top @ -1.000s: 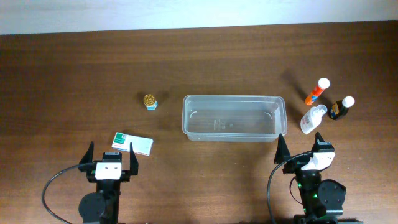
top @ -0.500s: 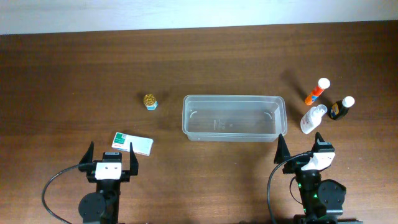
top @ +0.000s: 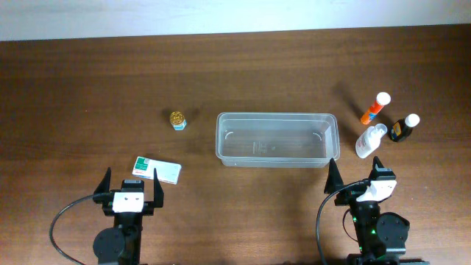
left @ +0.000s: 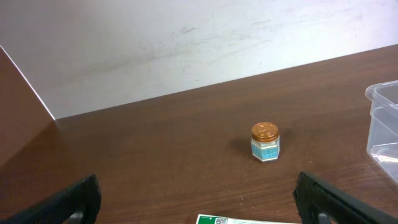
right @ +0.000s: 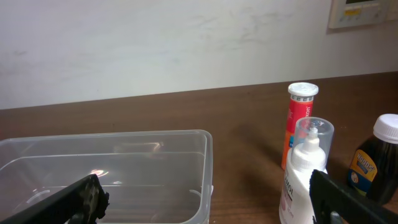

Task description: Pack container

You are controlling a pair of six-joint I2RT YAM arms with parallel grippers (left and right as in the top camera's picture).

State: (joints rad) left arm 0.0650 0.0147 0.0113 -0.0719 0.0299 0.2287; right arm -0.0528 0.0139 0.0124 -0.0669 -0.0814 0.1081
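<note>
The container (top: 221, 140) lay empty; the left fingers (top: 156, 182) and right fingers (top: 331, 175) stood wide, holding nothing. Next, I judged, reach the white bottle (top: 370, 140) just ahead of the right pair.

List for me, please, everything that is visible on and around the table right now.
container: one, clear, table centre, empty
small jar: one, gold lid, pale blue label, left of the container
flat box: one, white and green, just ahead of the left gripper
tube: one, orange, white cap, right of the container
spray bottle: one, white, clear cap, by the container's right end
dark bottle: one, dark brown, white cap, far right
table: one, dark brown wood
left gripper: one, black, open, near edge
right gripper: one, black, open, near edge
</note>
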